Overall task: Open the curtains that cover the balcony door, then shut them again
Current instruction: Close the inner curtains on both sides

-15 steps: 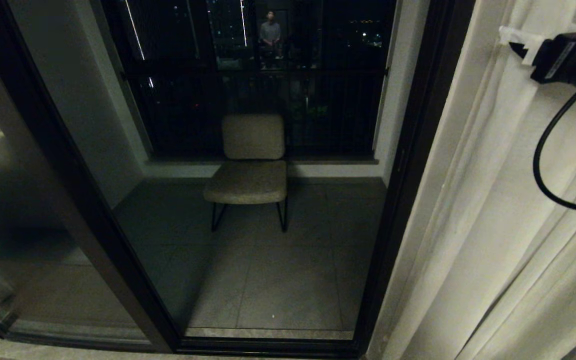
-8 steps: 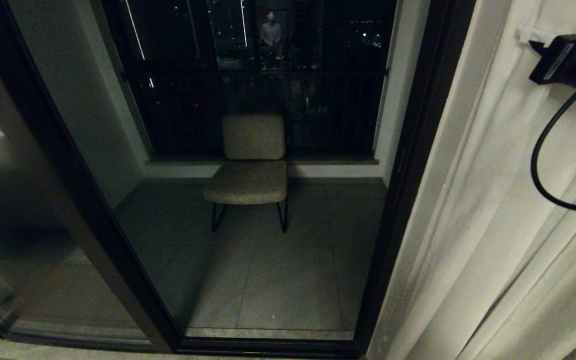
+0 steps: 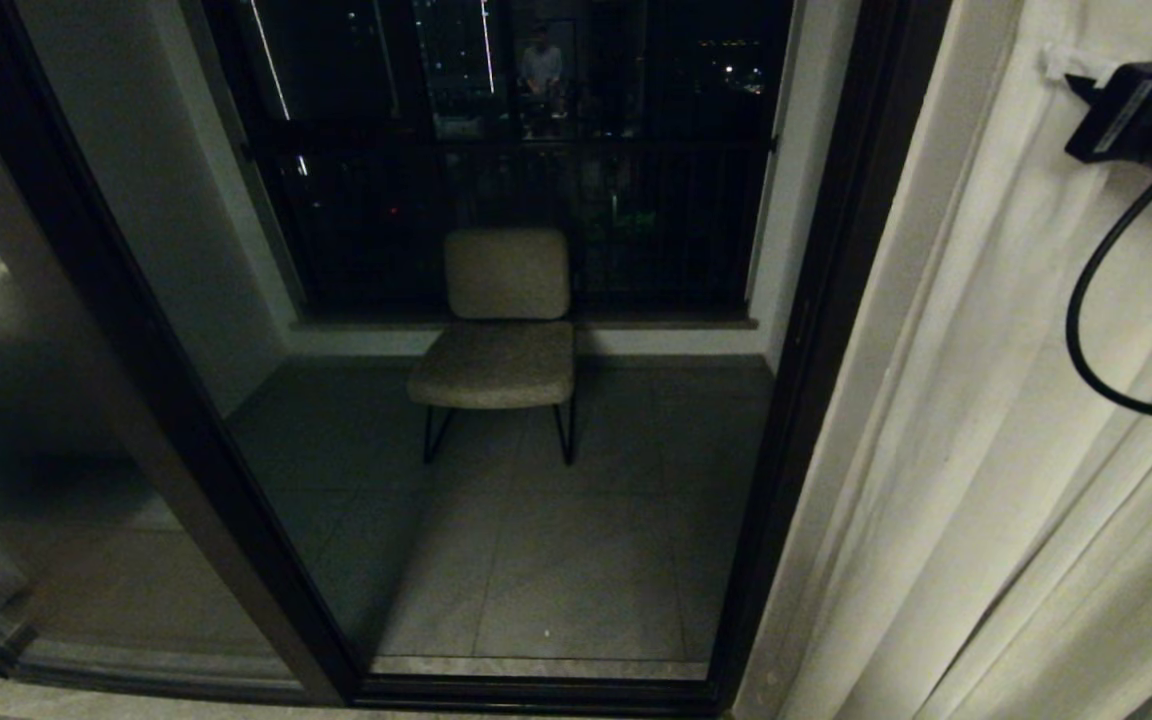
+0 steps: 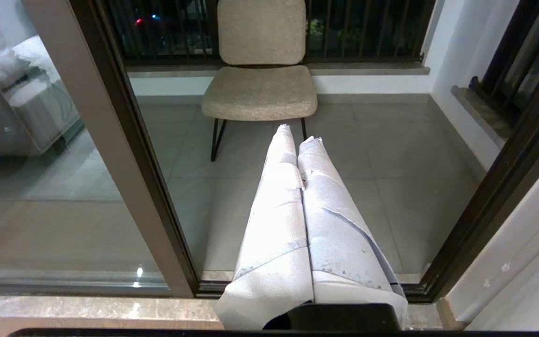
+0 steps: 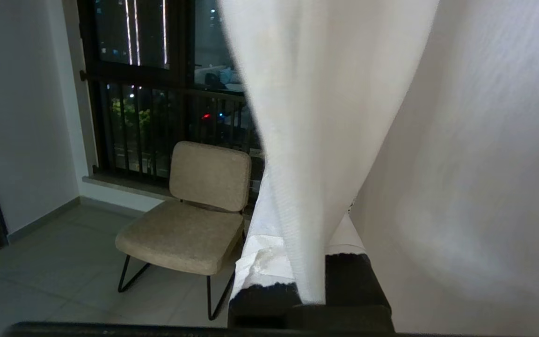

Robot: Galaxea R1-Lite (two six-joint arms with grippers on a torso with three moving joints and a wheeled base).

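1. Tall cream-beige curtains [image 3: 1016, 450] of finely woven fabric, drawn aside to the right of the doorway, hanging in long vertical pleats and filling the right side of the head view.
2. Pleats running slightly slantwise toward the floor, leading edge just beside the dark frame.
3. Tall glass balcony door [image 3: 136, 330] with dark brown-black frame, uncovered; sliding pane at the left, opening in the middle.
4. Right gripper [image 3: 1071, 70], high at the upper right against the curtain edge, clenched on a fold of the curtains; white-wrapped fingers [image 5: 262, 252] pinching the cloth, which rises between them in the right wrist view.
5. Black cable [image 3: 1096, 330] looping down from the right arm in front of the fabric.
6. Left gripper [image 4: 300, 140], low and pointed toward the doorway, white-wrapped fingers pressed together on nothing.
7. Beige padded chair [image 3: 501, 330] with thin black legs, standing on the grey tiled balcony floor [image 3: 556, 560] before a dark railing.
8. Faint reflection of a person [image 3: 541, 65] in the far glass, at the top.
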